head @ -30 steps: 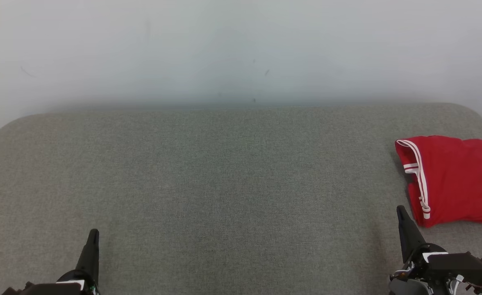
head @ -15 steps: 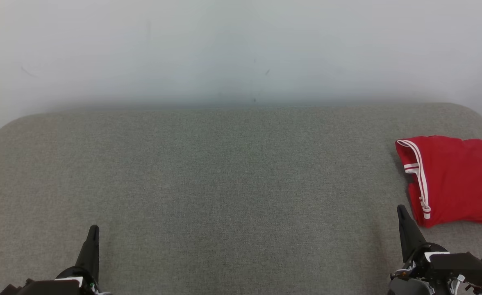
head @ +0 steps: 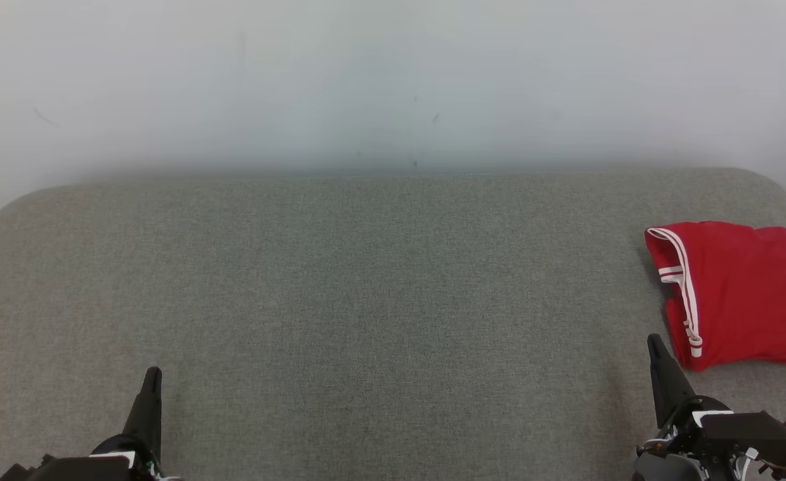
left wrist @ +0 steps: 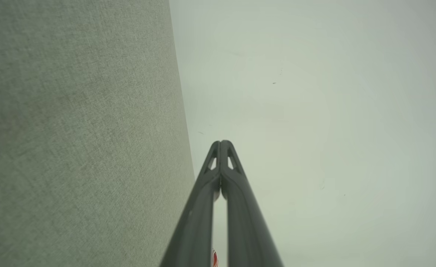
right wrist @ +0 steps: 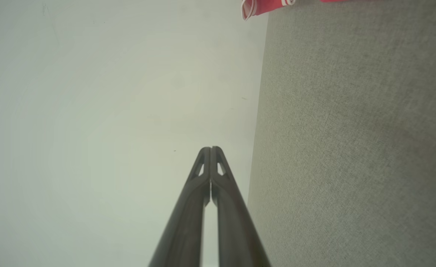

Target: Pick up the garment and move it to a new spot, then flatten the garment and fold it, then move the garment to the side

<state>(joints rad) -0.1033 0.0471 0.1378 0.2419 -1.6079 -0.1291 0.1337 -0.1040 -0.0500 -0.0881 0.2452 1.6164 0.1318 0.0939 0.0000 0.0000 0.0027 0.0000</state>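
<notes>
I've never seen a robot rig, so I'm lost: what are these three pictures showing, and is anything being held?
It is a two-armed robot facing a grey padded surface against a pale wall. The wide picture comes from a camera on its head; the dark spikes at the bottom corners are its left hand and right hand. The other two pictures come from a camera on each wrist, looking along that hand's two fingers, so the surface looks tipped sideways. A red garment with white trim lies on the surface at the robot's right. Both hands are shut and hold nothing.
</notes>
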